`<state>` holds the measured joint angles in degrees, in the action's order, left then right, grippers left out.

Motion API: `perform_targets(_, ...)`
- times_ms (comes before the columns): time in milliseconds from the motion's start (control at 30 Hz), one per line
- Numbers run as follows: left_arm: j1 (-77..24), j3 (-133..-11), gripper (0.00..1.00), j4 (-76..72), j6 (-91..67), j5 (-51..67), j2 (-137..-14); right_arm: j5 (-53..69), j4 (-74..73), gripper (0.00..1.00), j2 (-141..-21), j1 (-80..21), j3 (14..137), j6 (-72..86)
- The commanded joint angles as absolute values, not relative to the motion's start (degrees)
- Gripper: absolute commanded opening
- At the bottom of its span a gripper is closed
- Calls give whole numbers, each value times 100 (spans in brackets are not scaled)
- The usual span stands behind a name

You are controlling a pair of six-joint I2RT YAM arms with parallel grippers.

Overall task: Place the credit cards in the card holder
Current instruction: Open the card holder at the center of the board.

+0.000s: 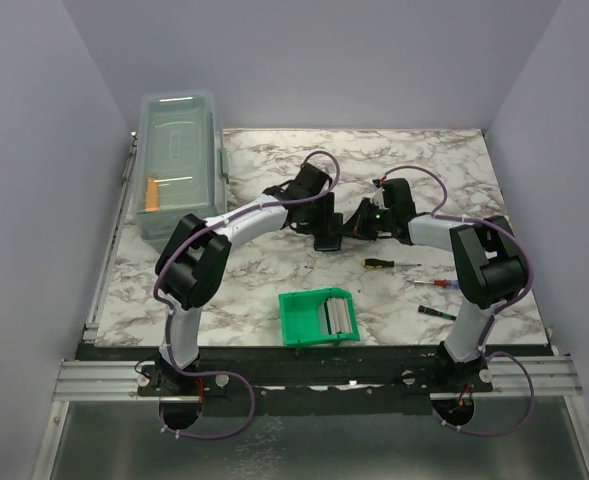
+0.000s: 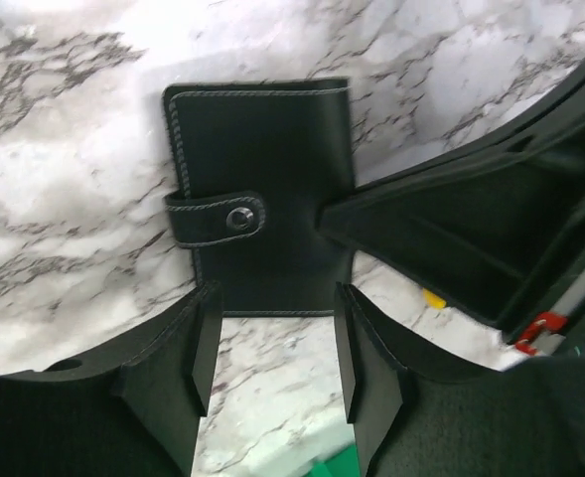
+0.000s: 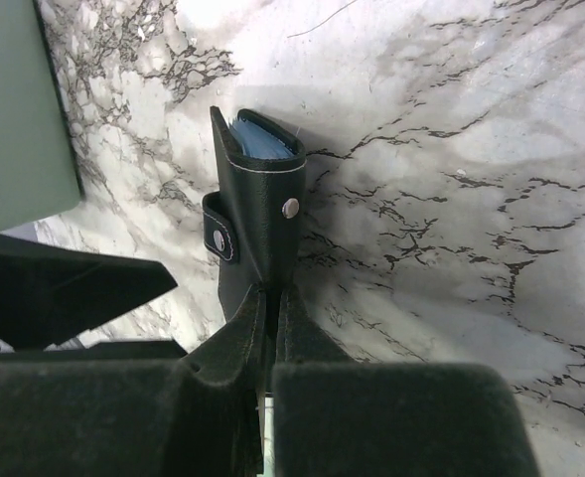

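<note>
The card holder, a black wallet with a snap strap, lies mid-table. My right gripper is shut on one edge of the card holder; the strap is snapped and the blue-grey inner face shows at the far end. My left gripper is open and empty, its fingertips at the wallet's near edge, apart from it. In the top view both grippers meet at the wallet, the left and the right. Credit cards, grey and cream, lie in the green bin.
A clear lidded box with an orange item stands at the back left. Three screwdrivers lie right of centre, near the right arm. The green bin sits at the table's front edge, and a corner of it shows in the left wrist view.
</note>
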<state>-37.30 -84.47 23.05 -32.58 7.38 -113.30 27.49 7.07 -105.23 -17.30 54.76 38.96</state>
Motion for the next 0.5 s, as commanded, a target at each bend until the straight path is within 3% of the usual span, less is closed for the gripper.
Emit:
perform_targets(0, -3934, -9027, 54, 2650, -3327, -285, -11719, 2709, 517, 0, -10539, -1740, 5576, 3789)
perform_targets(467, -3924, -9563, 37, 3042, -3091, -359, -12589, 2795, 562, 0, -10529, -1740, 5572, 3804)
